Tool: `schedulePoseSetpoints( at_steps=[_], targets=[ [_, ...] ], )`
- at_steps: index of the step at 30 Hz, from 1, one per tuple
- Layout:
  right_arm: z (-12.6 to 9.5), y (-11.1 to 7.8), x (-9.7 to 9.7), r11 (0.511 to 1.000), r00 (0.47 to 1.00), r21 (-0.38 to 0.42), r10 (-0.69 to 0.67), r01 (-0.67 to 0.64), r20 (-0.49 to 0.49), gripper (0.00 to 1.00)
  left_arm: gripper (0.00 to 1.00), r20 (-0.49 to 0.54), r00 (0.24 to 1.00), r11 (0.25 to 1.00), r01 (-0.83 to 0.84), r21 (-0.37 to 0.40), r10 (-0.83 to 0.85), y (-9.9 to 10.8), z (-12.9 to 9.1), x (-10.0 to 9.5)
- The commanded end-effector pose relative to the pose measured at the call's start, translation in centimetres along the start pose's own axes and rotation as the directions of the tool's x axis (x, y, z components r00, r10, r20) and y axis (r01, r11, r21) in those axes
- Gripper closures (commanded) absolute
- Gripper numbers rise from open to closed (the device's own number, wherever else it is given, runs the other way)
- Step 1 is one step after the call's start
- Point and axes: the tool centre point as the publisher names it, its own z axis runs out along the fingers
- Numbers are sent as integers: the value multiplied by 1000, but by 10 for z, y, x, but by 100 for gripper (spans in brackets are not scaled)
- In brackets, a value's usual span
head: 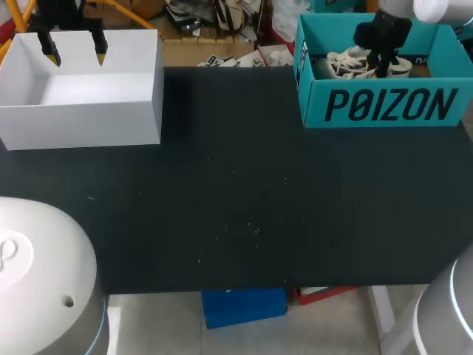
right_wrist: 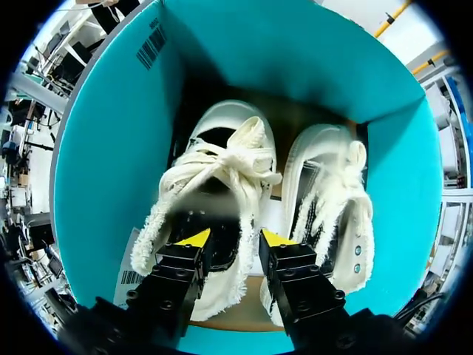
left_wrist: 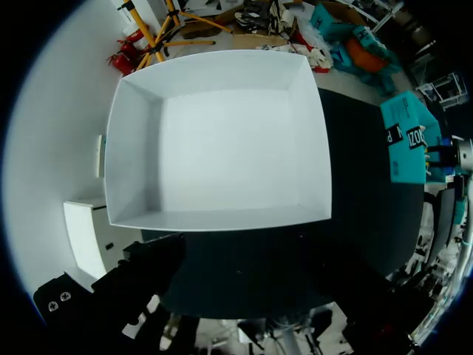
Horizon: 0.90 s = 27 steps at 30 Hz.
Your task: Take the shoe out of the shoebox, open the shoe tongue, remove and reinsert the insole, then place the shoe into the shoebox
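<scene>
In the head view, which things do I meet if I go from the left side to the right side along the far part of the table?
white box → bare stretch of the black table → teal shoebox

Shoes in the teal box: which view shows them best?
Right wrist view: both cream shoes lie ahead of the right gripper. Head view shows only bits behind the arm; left wrist view only the box wall.
</scene>
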Motion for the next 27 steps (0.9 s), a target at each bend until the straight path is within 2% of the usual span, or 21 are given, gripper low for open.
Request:
schedulePoseSetpoints(
  at_steps=[1, 8, 18, 19, 21, 22, 23, 27],
  targets=[
    [17, -3, -9, 1000, 1000, -9, 4, -4, -6, 65, 0, 4, 1000, 1000, 2, -2, -2, 1, -1, 1],
    [34, -7, -12, 1000, 1000, -10, 13, -14, -13, 65, 0, 4, 1000, 1000, 2, -2, -2, 1, -1, 1],
    [51, -2, -4, 1000, 999, -17, 21, -22, -42, 67, 0, 4, 1000, 1000, 2, -2, -2, 1, -1, 1],
    [52, -2, -4, 1000, 999, -17, 22, -23, -44, 69, 0, 4, 1000, 1000, 2, -2, -2, 1, -1, 1],
    [54, -3, -3, 1000, 999, -13, 24, -25, -48, 80, 0, 4, 1000, 1000, 2, -2, -2, 1, -1, 1],
    [54, -3, -3, 1000, 998, -12, 24, -25, -50, 95, 0, 4, 1000, 1000, 2, -2, -2, 1, -1, 1],
    [54, -3, -2, 1000, 998, -8, 24, -24, -51, 100, 0, 4, 1000, 1000, 2, -2, -2, 1, -1, 1],
    [49, -2, 0, 1000, 998, -3, 23, -24, -53, 100, 0, 4, 1000, 1000, 2, -2, -2, 1, -1, 1]
  ],
)
